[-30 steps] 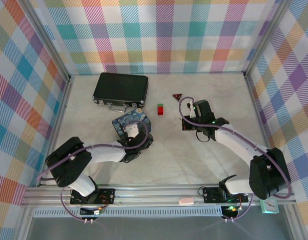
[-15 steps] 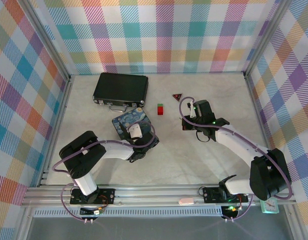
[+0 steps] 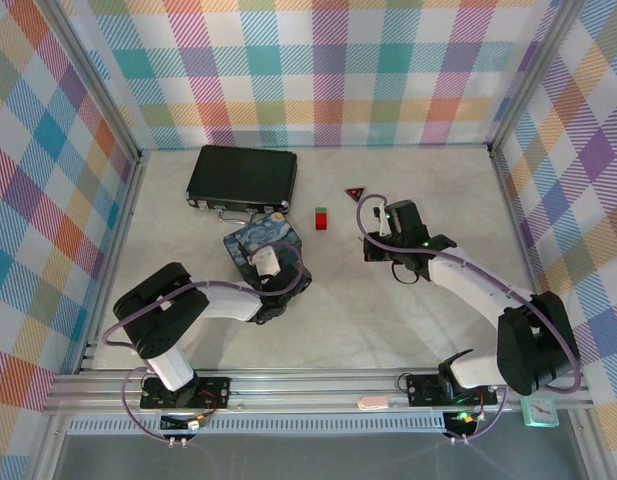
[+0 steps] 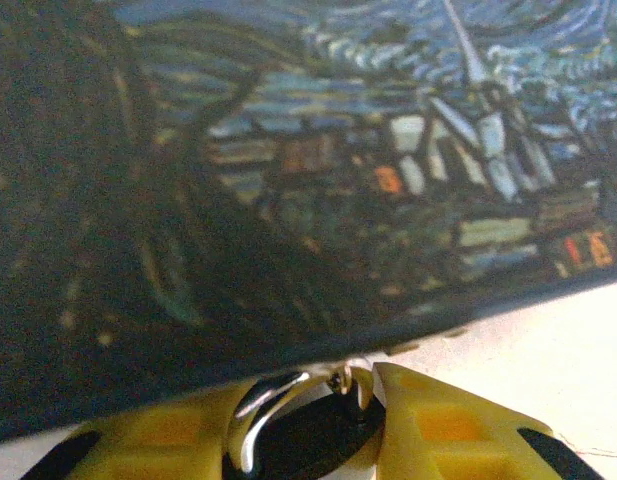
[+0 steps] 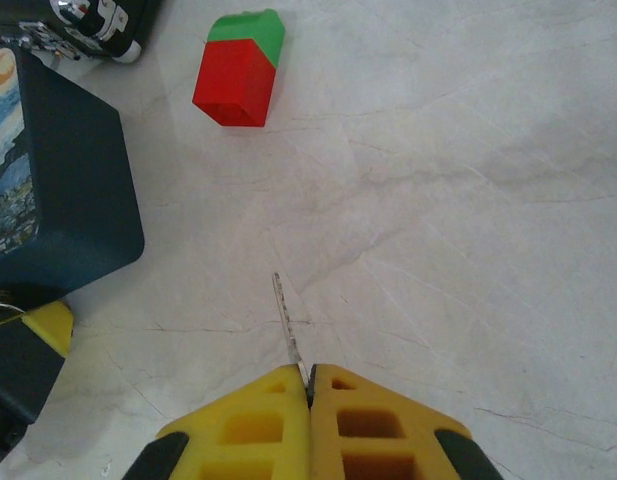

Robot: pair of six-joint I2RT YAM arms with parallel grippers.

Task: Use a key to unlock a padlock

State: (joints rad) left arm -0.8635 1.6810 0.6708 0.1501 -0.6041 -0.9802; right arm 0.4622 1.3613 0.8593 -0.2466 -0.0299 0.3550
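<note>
The left hand (image 4: 313, 388) is closed around the small silver-and-dark metal padlock (image 4: 306, 445). Its yellow fingers (image 4: 438, 425) appear to press on both sides, though so little shows at the bottom edge of the left wrist view that a firm hold is uncertain. The padlock is hooked through a small metal clasp, left of centre and hard against the near wall of the blue painted tin box with a swirly night-sky picture (image 4: 338, 150). The right hand (image 5: 310, 385) is clenched on the thin grey metal key (image 5: 284, 315), whose blade pokes forward, well to the right of the lock. The small red-and-green block (image 5: 238, 70) sits further off. The risks are these. A pinch that catches mostly the curved shackle could let the body swing or squirt free. The tin wall may block a clean lift or hide the keyhole. The key, held only by its end, could twist between the fingers if it meets the lock off-line.
</note>
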